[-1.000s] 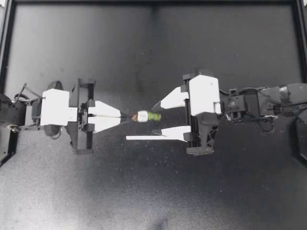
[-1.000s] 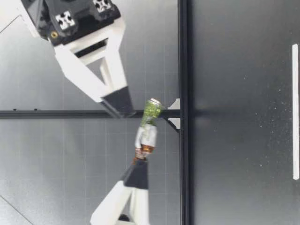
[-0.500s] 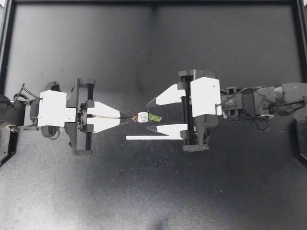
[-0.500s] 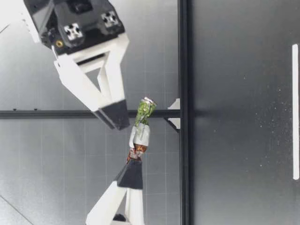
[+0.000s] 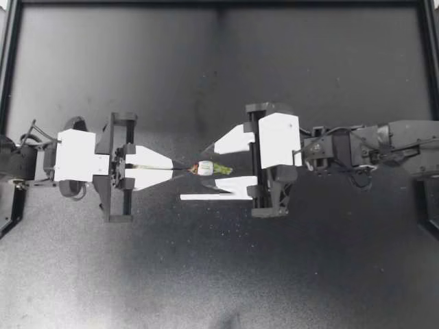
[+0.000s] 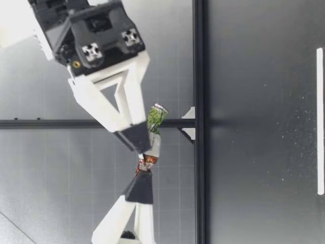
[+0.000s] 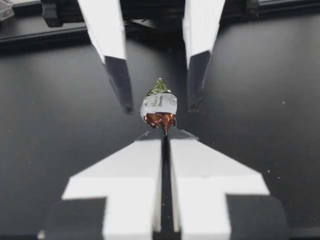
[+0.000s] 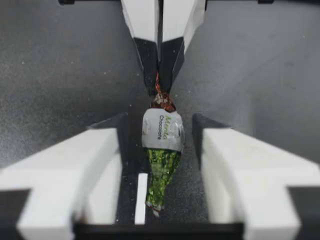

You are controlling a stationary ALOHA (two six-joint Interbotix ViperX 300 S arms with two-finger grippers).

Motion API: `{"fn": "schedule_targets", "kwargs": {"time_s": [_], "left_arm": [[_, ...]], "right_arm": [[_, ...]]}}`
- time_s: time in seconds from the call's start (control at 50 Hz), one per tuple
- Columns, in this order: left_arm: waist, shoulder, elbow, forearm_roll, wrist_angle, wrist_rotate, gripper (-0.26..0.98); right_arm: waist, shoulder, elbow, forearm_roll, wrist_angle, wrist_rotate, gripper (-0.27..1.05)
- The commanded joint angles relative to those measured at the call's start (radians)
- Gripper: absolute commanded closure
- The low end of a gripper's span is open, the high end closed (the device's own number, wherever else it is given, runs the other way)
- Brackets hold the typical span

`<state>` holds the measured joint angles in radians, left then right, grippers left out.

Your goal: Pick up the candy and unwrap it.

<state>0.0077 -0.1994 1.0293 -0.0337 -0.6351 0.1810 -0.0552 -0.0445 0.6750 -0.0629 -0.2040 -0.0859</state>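
Above the dark desk [image 5: 219,274], both arms faced each other near the middle. My right gripper [image 5: 208,168] stood open, its fingers flanking the candy [image 5: 204,168] without touching it. My left gripper [image 5: 180,167] was clamped on the candy's brown twisted end. A thin white strip [image 5: 199,197] lay on the desk just beside the right fingers. The candy hung clear of the desk, green end toward the right gripper.
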Motion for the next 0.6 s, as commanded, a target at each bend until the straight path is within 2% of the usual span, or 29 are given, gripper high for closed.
{"fn": "schedule_targets", "kwargs": {"time_s": [0.0,0.32,0.44,0.58], "left_arm": [[-0.005,-0.008,-0.021,0.003,-0.011,-0.002,0.89],[-0.012,-0.008,-0.014,0.003,-0.008,-0.002,0.89],[-0.012,-0.006,-0.011,0.002,-0.002,-0.003,0.89],[-0.012,-0.006,-0.008,0.000,0.002,-0.006,0.88]], "right_arm": [[-0.008,-0.011,-0.025,0.005,-0.002,0.002,0.40],[-0.014,-0.028,-0.028,0.015,0.000,0.005,0.86],[-0.014,-0.028,-0.028,0.015,0.000,0.018,0.94],[-0.014,-0.028,-0.026,0.015,0.000,0.032,0.95]]}}
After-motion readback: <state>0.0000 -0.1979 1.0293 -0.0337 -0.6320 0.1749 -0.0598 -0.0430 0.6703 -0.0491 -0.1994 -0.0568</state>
